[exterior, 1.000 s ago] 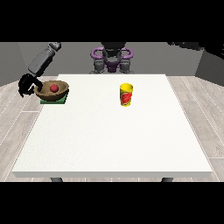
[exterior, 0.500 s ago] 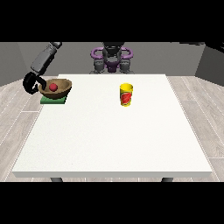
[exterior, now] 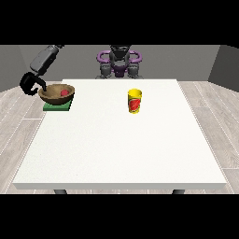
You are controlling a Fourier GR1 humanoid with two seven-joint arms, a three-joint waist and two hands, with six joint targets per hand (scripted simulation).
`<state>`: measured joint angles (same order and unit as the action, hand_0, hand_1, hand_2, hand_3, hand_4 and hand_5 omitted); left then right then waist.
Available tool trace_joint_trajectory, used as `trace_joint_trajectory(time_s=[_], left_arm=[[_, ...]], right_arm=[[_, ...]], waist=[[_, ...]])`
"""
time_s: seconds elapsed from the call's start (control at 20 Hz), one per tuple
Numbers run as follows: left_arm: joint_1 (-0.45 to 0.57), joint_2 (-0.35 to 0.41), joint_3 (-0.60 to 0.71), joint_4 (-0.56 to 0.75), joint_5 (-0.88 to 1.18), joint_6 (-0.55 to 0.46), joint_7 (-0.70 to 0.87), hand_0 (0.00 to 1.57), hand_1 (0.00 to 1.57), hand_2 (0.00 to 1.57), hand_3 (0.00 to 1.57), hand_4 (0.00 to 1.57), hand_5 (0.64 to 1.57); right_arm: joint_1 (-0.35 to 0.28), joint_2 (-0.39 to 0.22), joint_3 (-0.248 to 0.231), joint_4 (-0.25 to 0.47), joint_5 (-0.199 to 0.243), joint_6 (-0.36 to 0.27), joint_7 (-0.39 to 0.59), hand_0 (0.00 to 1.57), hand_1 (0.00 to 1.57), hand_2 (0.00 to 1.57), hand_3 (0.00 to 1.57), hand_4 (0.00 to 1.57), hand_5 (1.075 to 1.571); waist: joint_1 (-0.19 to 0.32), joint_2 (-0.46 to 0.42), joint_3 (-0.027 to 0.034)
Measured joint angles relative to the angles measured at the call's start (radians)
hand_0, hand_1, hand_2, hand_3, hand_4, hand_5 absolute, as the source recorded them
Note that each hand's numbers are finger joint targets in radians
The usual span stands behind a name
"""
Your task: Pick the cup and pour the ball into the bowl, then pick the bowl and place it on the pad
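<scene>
Curled at the rim of the brown bowl (exterior: 56,93), the robot hand (exterior: 31,84) at the view's left has shifted slightly outward since a second ago. Bowl, red ball (exterior: 64,93) inside, now sits on the green pad (exterior: 57,107); the yellow cup (exterior: 134,101) stands mid-bench (exterior: 121,149). Placement looks done; release remains.

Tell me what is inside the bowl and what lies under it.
A red ball lies inside the brown bowl. Under it is the green pad; the bowl covers most of the pad, so only the pad's front edge shows.
</scene>
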<state>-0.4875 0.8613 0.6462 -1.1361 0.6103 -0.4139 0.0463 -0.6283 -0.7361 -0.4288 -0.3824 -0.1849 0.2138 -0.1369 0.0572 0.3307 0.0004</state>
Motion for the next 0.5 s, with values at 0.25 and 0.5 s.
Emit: trace_joint_trajectory(time_s=[0.25,0.5], left_arm=[[-0.01,-0.008,-0.011,-0.022,0.035,-0.002,0.028,0.0,0.0,0.0,0.0,0.98,1.57],[0.005,-0.099,-0.092,-0.094,0.042,0.061,0.114,0.0,0.0,0.0,0.0,0.98,1.57]], right_arm=[[-0.021,-0.039,-0.004,0.022,0.003,-0.023,0.048,0.0,0.0,0.0,0.0,0.0,1.471],[-0.055,-0.064,0.015,0.008,0.012,0.013,0.108,0.0,0.0,0.0,0.0,0.7,1.219]], waist=[[0.015,-0.019,0.0005],[-0.01,-0.176,0.0006]])
